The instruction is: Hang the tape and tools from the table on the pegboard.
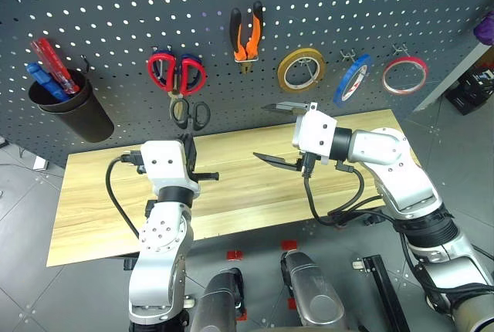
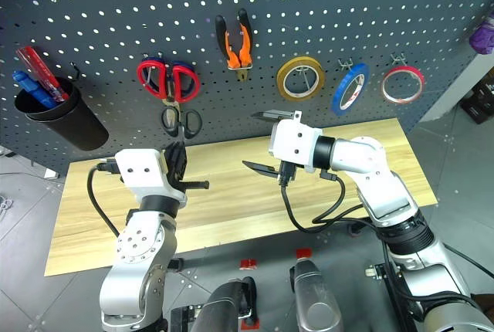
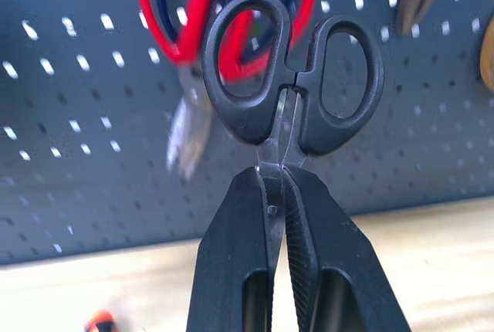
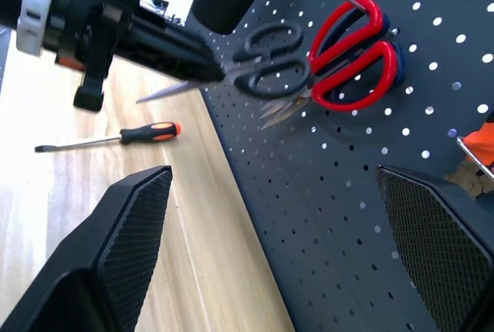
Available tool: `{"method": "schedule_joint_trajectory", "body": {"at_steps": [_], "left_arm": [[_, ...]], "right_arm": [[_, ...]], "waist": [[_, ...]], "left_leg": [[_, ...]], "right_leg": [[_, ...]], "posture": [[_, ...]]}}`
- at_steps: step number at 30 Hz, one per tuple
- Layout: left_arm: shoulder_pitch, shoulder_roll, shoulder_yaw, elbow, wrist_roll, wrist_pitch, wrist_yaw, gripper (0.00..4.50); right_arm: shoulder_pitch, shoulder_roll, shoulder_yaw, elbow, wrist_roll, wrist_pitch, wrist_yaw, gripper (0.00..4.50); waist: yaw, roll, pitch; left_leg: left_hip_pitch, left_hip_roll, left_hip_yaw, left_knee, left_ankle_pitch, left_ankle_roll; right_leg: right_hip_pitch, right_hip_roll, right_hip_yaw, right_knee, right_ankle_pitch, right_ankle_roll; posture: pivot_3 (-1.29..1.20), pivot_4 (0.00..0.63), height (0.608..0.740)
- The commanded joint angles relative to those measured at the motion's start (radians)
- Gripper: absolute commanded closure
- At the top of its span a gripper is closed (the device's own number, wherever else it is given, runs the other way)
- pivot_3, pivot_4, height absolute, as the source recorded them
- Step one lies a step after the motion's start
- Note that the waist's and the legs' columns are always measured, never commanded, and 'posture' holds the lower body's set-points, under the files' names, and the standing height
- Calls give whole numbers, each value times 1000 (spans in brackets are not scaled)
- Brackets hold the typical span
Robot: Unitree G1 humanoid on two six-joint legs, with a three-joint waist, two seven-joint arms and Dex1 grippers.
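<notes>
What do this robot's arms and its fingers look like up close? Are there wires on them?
Both arms are chunky silver-grey segments joined by black rings, with white box-shaped wrists. A loose black cable loops beside each forearm. The left gripper and right gripper each have two black, wedge-shaped fingers with finely ribbed inner pads.

The small scissors (image 1: 190, 113) are held in the left gripper, just below the larger scissors (image 1: 176, 73) on the pegboard (image 1: 116, 31); right of them hang the pliers (image 1: 246, 35) and three tape rolls; the screwdriver (image 4: 116, 137) lies on the desk (image 1: 239, 185).
</notes>
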Motion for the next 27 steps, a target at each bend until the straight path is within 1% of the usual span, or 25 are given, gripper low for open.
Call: {"method": "schedule_joint_trajectory", "body": {"at_steps": [1,4,11,20,23,27], "left_arm": [[-47,14,14,-56,26,12,8,4460],[-79,24,13,-67,39,24,7,4460],[-89,46,-2,-98,90,38,8,4460],[-103,43,16,-103,112,64,11,4460],[-104,41,18,-93,115,63,8,4460],[-129,57,24,-36,123,47,3,4460]], "right_arm": [[-26,13,-36,-18,0,-22,-18,0],[-31,20,-38,-13,-2,-24,-21,0],[-37,30,-39,0,-2,-26,-21,0],[-43,36,-39,24,-3,-30,-18,0],[-41,38,-37,26,-3,-30,-18,0],[-47,46,-33,27,-4,-27,-20,0]], "waist": [[1,0,0],[1,0,0],[1,0,0],[1,0,0],[2,0,0],[2,0,0]], "left_leg": [[0,0,0,0,0,0],[0,0,0,0,0,0],[0,0,0,0,0,0],[0,0,0,0,0,0],[0,0,0,0,0,0],[0,0,0,0,0,0]], "right_leg": [[0,0,0,0,0,0],[0,0,0,0,0,0],[0,0,0,0,0,0],[0,0,0,1,0,0],[0,0,0,0,0,0],[0,0,0,1,0,0]], "posture": [[-342,296,740],[-343,296,740],[-339,291,740],[-332,286,740],[-332,286,740],[-333,285,740]]}}
